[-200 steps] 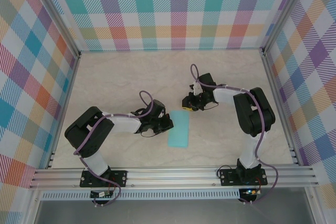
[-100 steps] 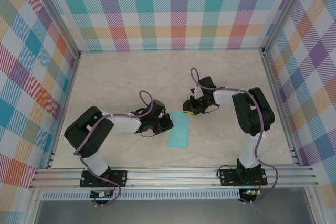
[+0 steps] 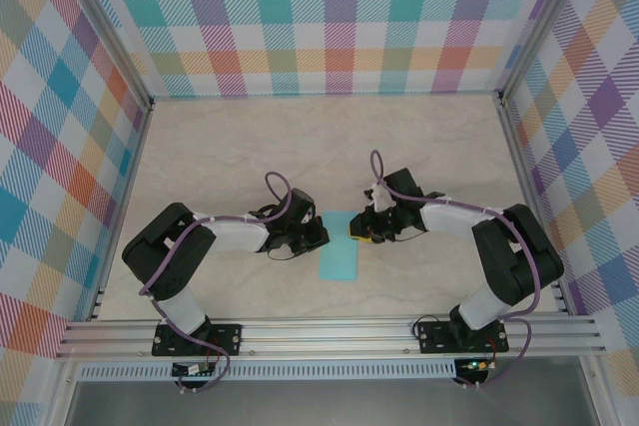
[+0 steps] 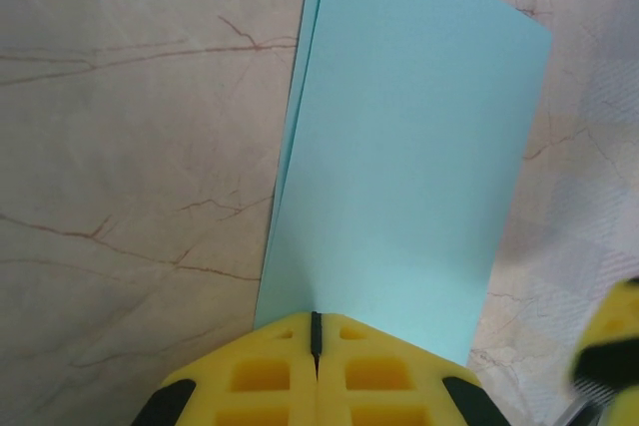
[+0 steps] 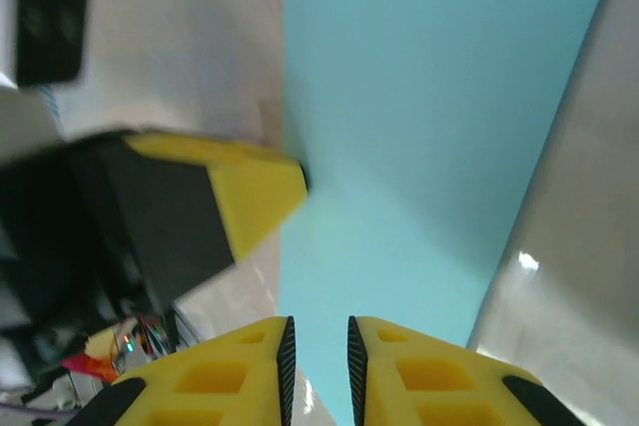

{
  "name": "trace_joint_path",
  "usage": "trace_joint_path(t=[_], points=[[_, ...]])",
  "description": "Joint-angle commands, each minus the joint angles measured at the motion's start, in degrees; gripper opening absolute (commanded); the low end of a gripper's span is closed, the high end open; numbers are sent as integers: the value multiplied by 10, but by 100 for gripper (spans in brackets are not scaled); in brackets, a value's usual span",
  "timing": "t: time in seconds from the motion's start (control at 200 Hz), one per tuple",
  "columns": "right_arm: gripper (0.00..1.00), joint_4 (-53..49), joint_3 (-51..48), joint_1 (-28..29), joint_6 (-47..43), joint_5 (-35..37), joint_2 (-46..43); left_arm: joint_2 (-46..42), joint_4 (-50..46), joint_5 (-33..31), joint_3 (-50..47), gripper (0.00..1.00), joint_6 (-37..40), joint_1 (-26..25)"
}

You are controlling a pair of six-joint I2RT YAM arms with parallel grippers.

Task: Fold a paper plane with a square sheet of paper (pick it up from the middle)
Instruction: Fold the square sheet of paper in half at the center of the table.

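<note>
Paper: I saw the teal sheet (image 3: 338, 246) lying on the table (image 3: 230, 157) as a narrow doubled strip between the two arms. In the left wrist view its two layers sat slightly offset along one edge.
Left gripper (image 3: 321, 236): its fingers were pressed together, with the tips on the strip's edge at its own side. I could not tell whether they pinched a layer or only bore down on it.
Right gripper (image 3: 357, 230): its fingers stood a narrow slit apart with nothing between them, low over the opposite edge of the strip.
Step, as I judged it: the left side anchored the strip so the right could work the next fold.
Doing it well: I would have kept the anchor firm and slid the right tip under the top layer alone. I would then have squared the edges before pressing any crease.
Risk: thin paper skids or buckles easily, and a hurried lift could have dragged both layers askew.
</note>
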Motion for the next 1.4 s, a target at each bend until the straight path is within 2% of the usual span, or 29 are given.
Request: trace_joint_path(t=[0.0,0.22,0.365,0.47,0.65,0.76,0.9,1.1,1.21,1.325,1.4], points=[[24,16,-23,42,12,-16,-15,14,-73,-14,-4,0,10,-6],[23,64,-86,67,42,7,-12,16,-69,-14,-2,0,9,-6],[23,32,-89,74,25,24,-8,18,-67,-13,-4,0,9,-6],[24,23,-90,76,27,24,-36,16,-66,-13,-6,0,8,-6],[24,20,-88,94,28,-2,-74,18,-66,-13,-5,0,8,-5],[24,21,-105,98,32,23,-62,18,-65,-12,-2,0,7,-6],[24,43,-133,103,41,20,-42,14,-67,-13,-2,0,7,-5],[27,-13,-113,103,36,57,-96,-2,-62,3,1,0,7,-6],[29,-67,-86,103,44,132,-133,-41,-81,9,13,7,16,-7],[37,-87,-73,103,64,187,-158,-108,-128,-25,14,32,25,-7],[39,-110,-57,103,72,211,-163,-147,-147,-43,0,41,24,-7]])
